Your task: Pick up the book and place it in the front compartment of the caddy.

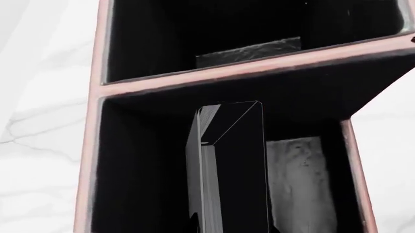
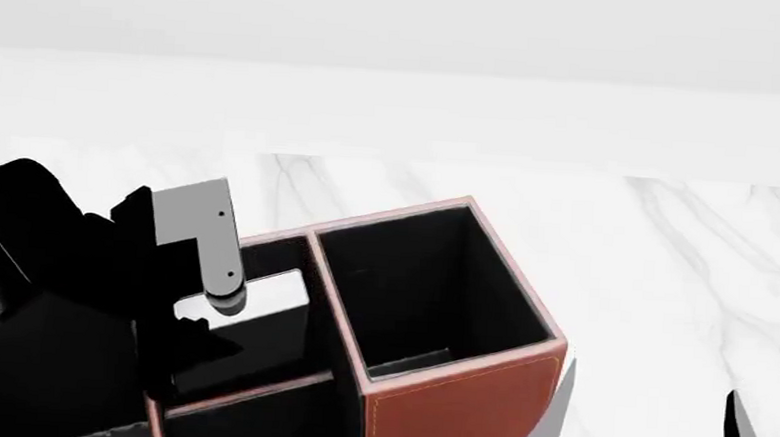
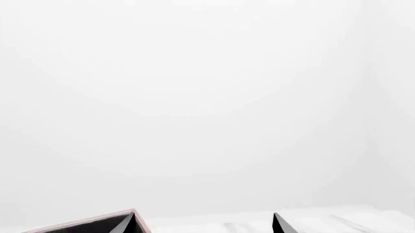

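Left wrist view: book point(image 1: 230, 170) stands on edge inside the front compartment point(image 1: 302, 184) of the caddy point(image 1: 91, 160), black cover and grey page edge visible, top corner just below the cross divider. Grey cell floor shows beside it.

Head view: left gripper point(image 2: 212, 304) is over the caddy's near-left cells, beside the tall end cell point(image 2: 426, 291). Its grey finger point(image 2: 202, 239) points down into the opening; the book itself cannot be made out here. Cannot tell whether the left gripper is clamped on the book or spread.

Right gripper point(image 2: 646, 432) is low at the right of the caddy, above the marble bench point(image 2: 656, 252), fingertips well apart, holding nothing.
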{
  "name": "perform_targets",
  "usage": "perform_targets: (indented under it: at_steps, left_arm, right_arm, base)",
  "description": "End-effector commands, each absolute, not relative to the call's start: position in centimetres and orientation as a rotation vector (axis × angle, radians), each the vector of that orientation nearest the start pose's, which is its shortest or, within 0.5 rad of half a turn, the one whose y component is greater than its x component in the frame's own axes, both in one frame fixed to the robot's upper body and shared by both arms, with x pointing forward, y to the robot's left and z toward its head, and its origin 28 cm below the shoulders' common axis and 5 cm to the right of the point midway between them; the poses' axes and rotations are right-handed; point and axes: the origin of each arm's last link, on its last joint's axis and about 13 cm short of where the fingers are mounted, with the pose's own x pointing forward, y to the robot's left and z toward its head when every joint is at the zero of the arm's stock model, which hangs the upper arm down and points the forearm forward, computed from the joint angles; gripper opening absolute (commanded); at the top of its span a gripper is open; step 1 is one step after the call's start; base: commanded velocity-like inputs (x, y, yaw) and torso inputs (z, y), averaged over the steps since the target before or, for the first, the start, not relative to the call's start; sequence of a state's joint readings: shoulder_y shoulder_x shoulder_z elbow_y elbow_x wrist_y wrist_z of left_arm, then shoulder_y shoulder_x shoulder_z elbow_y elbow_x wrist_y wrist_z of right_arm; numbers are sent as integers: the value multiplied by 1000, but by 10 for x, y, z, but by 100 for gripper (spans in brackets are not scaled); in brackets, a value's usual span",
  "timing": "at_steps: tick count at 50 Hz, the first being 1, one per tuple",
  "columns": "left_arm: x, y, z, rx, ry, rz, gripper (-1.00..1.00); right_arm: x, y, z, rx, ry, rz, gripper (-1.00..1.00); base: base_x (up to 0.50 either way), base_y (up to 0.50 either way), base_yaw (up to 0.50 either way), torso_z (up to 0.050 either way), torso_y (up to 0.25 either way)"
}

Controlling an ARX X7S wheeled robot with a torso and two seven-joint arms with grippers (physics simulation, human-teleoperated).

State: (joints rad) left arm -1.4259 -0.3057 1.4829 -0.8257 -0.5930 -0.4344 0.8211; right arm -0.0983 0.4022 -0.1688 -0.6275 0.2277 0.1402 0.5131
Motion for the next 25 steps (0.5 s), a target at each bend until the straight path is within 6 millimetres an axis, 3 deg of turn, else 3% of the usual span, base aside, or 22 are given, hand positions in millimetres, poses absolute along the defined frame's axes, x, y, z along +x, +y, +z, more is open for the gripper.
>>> perform_targets:
  at_steps: [1,25]
  left_arm:
    - [415,227,200,735,538,-843,-100]
    - [424,224,171,715,547,-851,-100]
  right_arm:
    - [176,-119,112,-36,-339,-151,100]
    - [177,-119,111,-46,-335,-153,100]
  base:
    - [0,0,0,0,0]
    - [0,0,0,0,2]
